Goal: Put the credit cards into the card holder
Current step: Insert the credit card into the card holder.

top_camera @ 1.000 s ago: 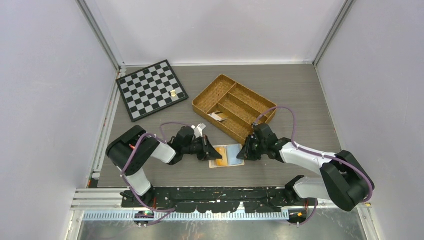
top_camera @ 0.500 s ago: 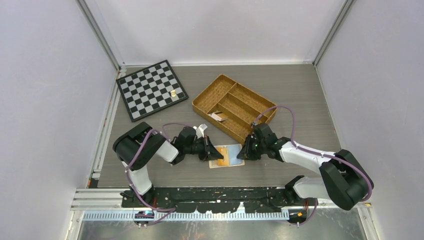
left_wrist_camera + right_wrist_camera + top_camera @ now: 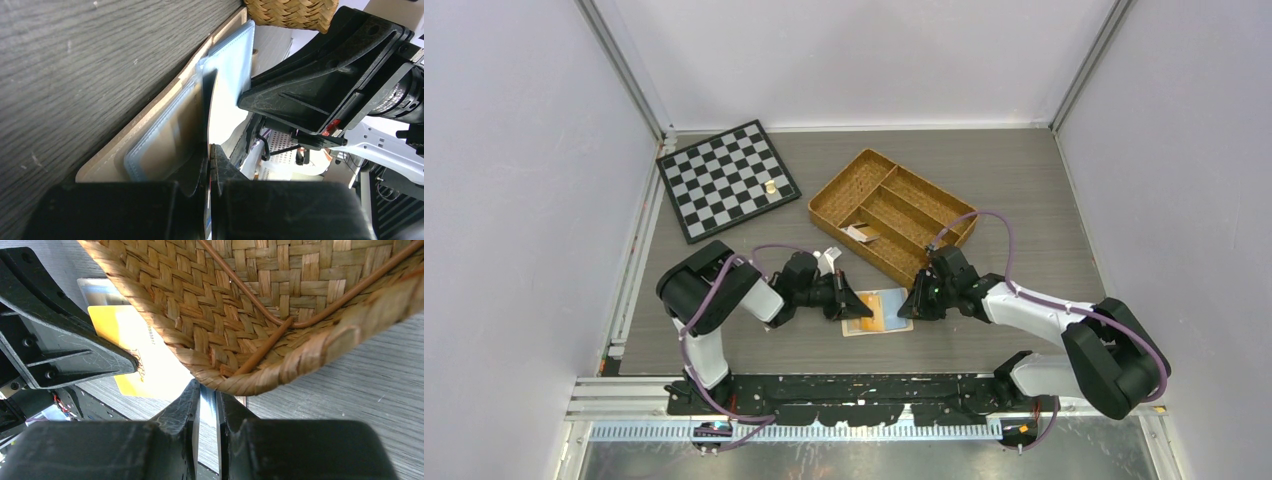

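Note:
The card holder [image 3: 892, 306] lies open on the table, its pale clear sleeves [image 3: 165, 140] facing up. My left gripper [image 3: 848, 302] is shut on an orange credit card [image 3: 862, 306], held on edge over the holder's left half. In the left wrist view this card [image 3: 206, 112] runs up from between the left gripper's [image 3: 209, 150] shut jaws toward the fold. My right gripper [image 3: 912, 306] sits at the holder's right edge. Its jaws [image 3: 207, 390] stand narrowly apart, pinching a thin bluish flap of the holder [image 3: 207, 397]. The orange card [image 3: 127, 332] shows beyond them.
The wicker divided tray [image 3: 824, 200] stands just behind the holder, with a small packet [image 3: 859, 233] in it. Its woven corner [image 3: 250, 300] hangs right over my right fingers. A chessboard [image 3: 726, 180] with a small gold piece [image 3: 770, 186] lies at the back left.
The left arm's elbow has swung a little to the right. Both grippers, the card and the holder stay where they were.

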Robot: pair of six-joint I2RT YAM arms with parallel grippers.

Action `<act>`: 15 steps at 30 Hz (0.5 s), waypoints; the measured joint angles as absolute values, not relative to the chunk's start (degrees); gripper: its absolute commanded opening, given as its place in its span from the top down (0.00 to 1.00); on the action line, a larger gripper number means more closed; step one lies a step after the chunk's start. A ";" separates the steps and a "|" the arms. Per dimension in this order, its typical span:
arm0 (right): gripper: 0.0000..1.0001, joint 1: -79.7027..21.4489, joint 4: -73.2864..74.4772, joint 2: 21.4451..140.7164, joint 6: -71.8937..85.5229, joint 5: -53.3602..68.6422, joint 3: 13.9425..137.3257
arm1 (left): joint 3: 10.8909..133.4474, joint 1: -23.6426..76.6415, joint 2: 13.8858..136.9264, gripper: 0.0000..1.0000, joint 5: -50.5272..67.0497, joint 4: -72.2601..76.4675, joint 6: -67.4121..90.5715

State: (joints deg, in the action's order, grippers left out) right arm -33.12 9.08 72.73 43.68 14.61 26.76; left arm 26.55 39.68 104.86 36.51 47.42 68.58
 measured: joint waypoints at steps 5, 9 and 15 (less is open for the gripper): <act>1.00 -33.12 9.10 72.77 43.68 14.63 26.81 | 26.83 39.66 105.86 1.00 36.97 48.64 68.55; 0.99 -33.12 9.10 72.77 43.68 14.66 26.81 | 26.83 39.68 106.39 1.00 37.12 49.63 68.58; 1.00 -33.12 9.13 72.79 43.66 14.66 26.81 | 26.83 39.68 106.59 1.00 37.08 50.19 68.53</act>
